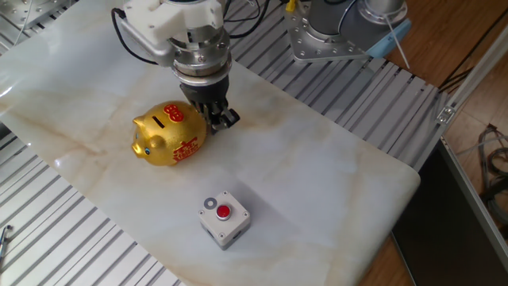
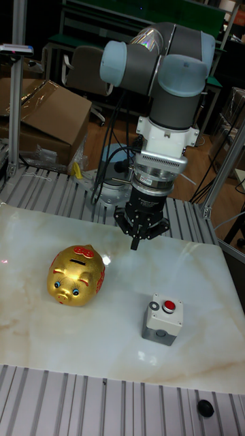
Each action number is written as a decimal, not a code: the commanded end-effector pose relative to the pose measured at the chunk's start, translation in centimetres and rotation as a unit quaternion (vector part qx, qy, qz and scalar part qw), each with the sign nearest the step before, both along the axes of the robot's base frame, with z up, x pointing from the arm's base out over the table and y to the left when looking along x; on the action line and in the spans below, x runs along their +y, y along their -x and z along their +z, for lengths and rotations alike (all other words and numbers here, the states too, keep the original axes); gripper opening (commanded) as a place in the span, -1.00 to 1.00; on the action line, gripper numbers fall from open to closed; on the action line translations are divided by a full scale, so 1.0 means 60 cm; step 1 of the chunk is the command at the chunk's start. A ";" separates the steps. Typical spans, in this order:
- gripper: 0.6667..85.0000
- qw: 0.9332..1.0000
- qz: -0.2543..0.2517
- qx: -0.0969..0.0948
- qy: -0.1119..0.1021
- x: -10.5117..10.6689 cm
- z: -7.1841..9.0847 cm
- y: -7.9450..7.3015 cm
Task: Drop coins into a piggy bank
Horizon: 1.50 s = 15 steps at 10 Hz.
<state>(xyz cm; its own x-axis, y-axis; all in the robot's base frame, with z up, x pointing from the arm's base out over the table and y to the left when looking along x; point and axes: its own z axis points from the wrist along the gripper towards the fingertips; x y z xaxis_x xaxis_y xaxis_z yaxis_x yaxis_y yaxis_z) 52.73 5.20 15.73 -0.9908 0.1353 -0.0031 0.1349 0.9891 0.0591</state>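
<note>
The gold piggy bank (image 1: pixel 167 135) (image 2: pixel 76 274) stands on the white marble table, its back slot facing up. My gripper (image 1: pixel 217 119) (image 2: pixel 137 241) hangs just right of and behind the pig, well above the table. Its black fingers meet at the tips, so it is shut, and nothing shows between them. One small grey coin (image 1: pixel 209 203) (image 2: pixel 155 306) lies on top of the white button box (image 1: pixel 225 222) (image 2: pixel 161 323), beside the red button (image 1: pixel 224 211) (image 2: pixel 169 304). That box is well in front of the gripper.
The marble slab's right edge (image 1: pixel 401 171) drops to ribbed aluminium rails. The arm's base mount (image 1: pixel 325 36) stands at the back. A small black knob (image 2: pixel 203 407) lies on the front rail.
</note>
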 end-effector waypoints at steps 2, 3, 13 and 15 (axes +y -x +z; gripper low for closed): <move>-0.99 1.000 0.003 0.000 -0.030 0.027 -0.040 -0.041; -0.99 0.999 -0.002 0.002 -0.040 0.033 -0.059 -0.055; -0.99 1.000 -0.006 -0.011 -0.018 0.028 -0.153 -0.134; -0.99 1.000 -0.004 -0.008 -0.024 0.036 -0.146 -0.131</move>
